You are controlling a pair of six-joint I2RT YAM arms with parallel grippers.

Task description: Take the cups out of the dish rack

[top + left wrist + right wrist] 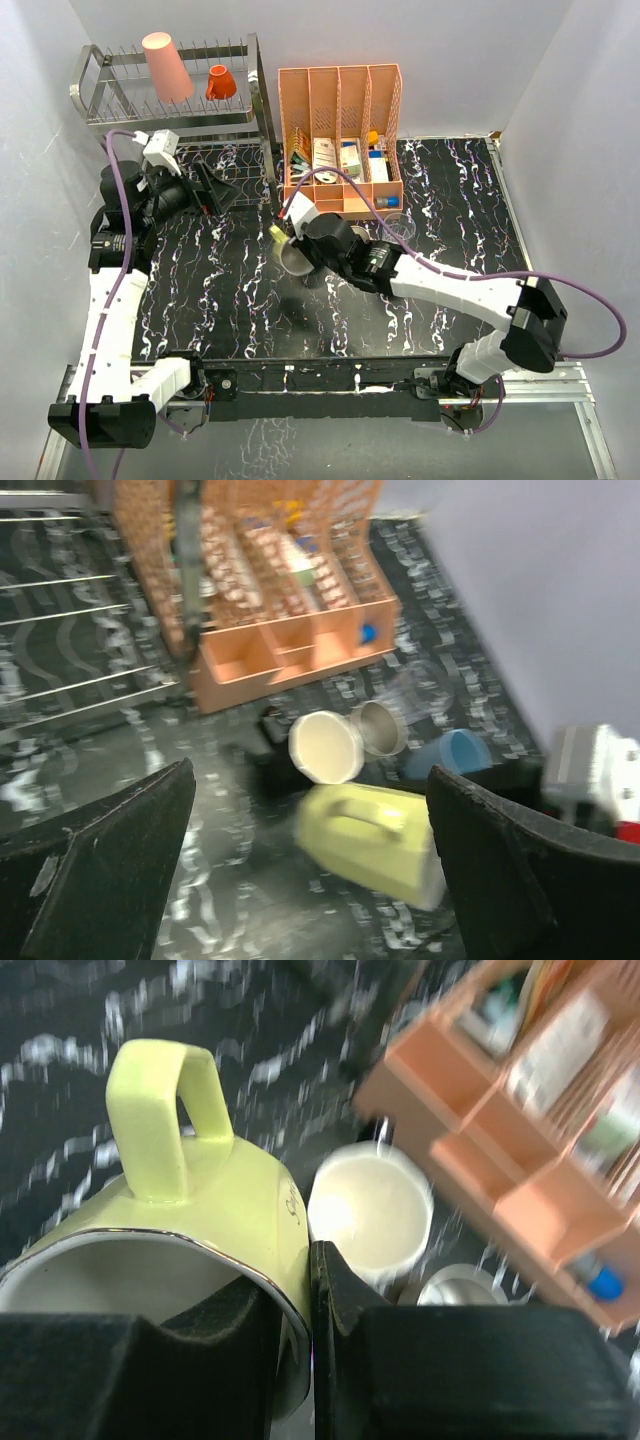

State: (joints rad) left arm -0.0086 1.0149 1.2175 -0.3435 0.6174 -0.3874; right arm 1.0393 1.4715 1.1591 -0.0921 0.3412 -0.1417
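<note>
The black, white-veined table (220, 300) carries everything, with the two-tier silver wire dish rack (95, 95) in its far left corner and a peach plastic organizer (392, 95) just to the right of it. The left arm (110, 310) reaches up the left side toward the rack, and its left fingers (222, 188) stand wide apart with nothing between them, high over the table in front of the rack's lower tier. The right arm (460, 295) stretches across from the right to the middle of the table, where the right fingers (335, 1290) are clamped on the rim of the pale yellow mug (220, 1190), one finger inside and one outside the wall. That mug is tipped on its side with its handle up; whether it touches the table cannot be told. On the rack's top tier the tall pink tumbler (165, 65) stands upside down, and the tiny orange cup (221, 82) sits tilted to its right. Off the rack, in front of the organizer, the black mug with cream inside (370, 1210) stands just beyond the yellow mug, the brown metallic cup (380, 727) beside it, and the blue cup (450, 755) next along, all upright. The clear glass (397, 228) stands by the organizer's right front corner.
</note>
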